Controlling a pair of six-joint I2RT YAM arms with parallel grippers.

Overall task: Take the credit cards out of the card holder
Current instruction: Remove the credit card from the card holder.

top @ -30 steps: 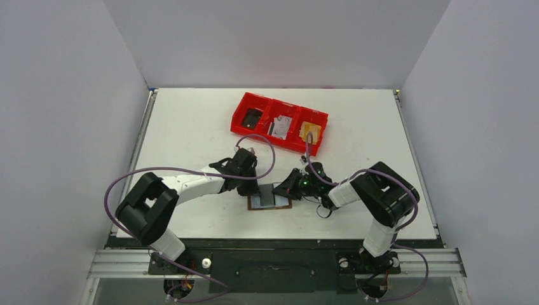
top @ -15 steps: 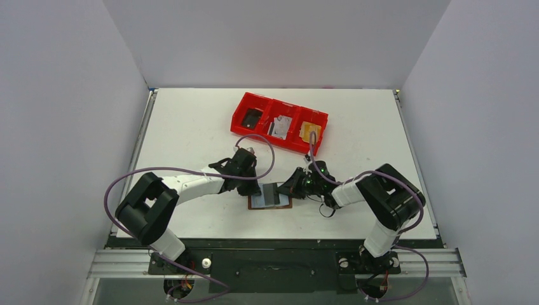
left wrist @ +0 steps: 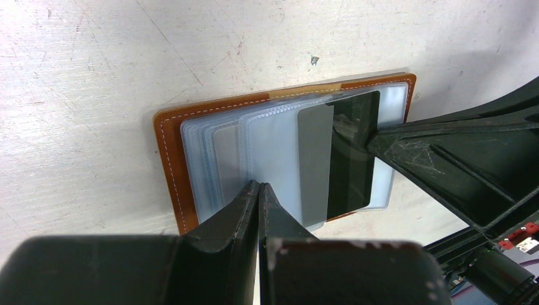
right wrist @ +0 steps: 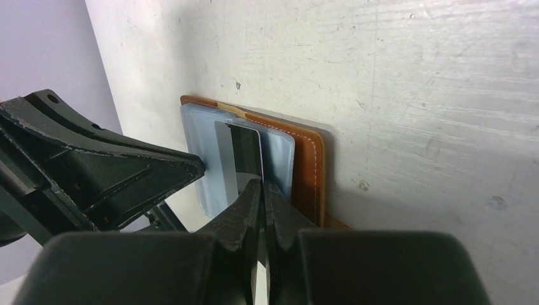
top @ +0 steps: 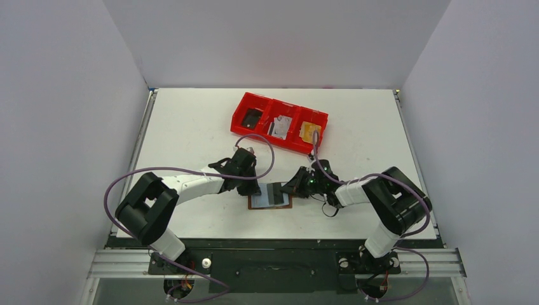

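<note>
White table (top: 191, 127) between pale walls fills the overhead view. We count one red tray (top: 238, 121) of three compartments toward the upper centre, one card holder (top: 262, 201) lying open near the lower centre, and two arms meeting over it. The left gripper (top: 253, 189) is at its left edge and the right gripper (top: 291, 189) at its right, with a dark credit card (top: 273, 192) between them. From the left wrist, we see the left gripper (left wrist: 259, 188) with its fingers pressed together and their tips resting on the clear sleeves (left wrist: 273, 146); whether they pinch a sleeve we cannot tell. The credit card (left wrist: 353, 159) lies just right of those tips, its long axis running up and down the frame, and one right finger (left wrist: 432, 149) reaches the middle of its right edge from the right. A grey strip beside the dark face may be a second card or the same one behind plastic, so we count one for certain. From the right wrist, the right gripper (right wrist: 262, 185) shows only a sliver of a gap, and we judge it clamped on the credit card's near edge. The credit card (right wrist: 246, 152) sits directly above the fingertips, lengthwise in line with them, seemingly partway out of the card holder (right wrist: 309, 171). The right arm is the nearer, so we judge the pull runs back along its fingers while the left pins the sleeves.
</note>
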